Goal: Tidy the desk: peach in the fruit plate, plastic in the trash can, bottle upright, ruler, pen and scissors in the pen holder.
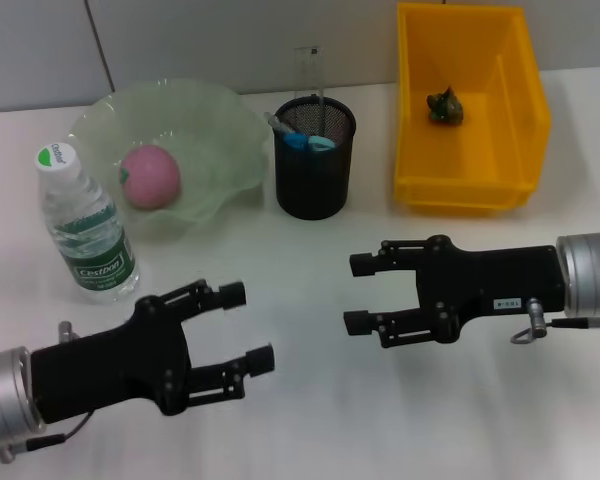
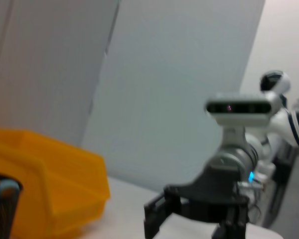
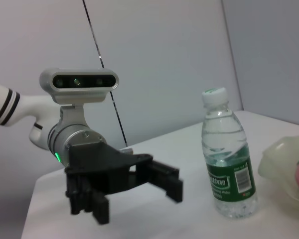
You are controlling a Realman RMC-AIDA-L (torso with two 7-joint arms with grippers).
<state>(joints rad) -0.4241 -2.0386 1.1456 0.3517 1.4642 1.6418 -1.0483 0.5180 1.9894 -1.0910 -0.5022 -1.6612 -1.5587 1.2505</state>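
1. The left gripper (image 1: pixel 242 330) hovers low over the near left of the white surface (image 1: pixel 310 300), its 2 fingers (image 1: pixel 225 296) spread apart and grasping nothing.
2. The right gripper (image 1: pixel 358 294) hangs over the near right of the surface, pointing toward the left one; its fingers (image 1: pixel 375 263) are also released, with a clear gap between them and nothing held.
3. The 2 grippers face each other and are apart, with bare surface between them.
4. The peach (image 1: pixel 149 176) lies inside the pale green fruit plate (image 1: pixel 230 130) at the far left.
5. The bottle (image 1: pixel 85 225) stands upright just in front of the plate's left edge, white cap on top, green label facing forward; the right wrist view shows it (image 3: pixel 225 162) standing next to the plate's rim (image 3: pixel 279 159).
6. The black mesh pen holder (image 1: pixel 313 160) stands right beside the plate, between it and the trash can; blue handles (image 1: pixel 310 142) and a clear ruler (image 1: pixel 310 70) stick out of it. I cannot tell whether a pen is among them.
7. The yellow trash can (image 1: pixel 470 180) sits at the far right with a small crumpled greenish piece of plastic (image 1: pixel 445 106) on its floor.
8. In the left wrist view the right gripper (image 2: pixel 157 216) appears farther off beyond the yellow trash can (image 2: pixel 55 189); in the right wrist view the left gripper (image 3: pixel 139 186) shows with fingers parted.
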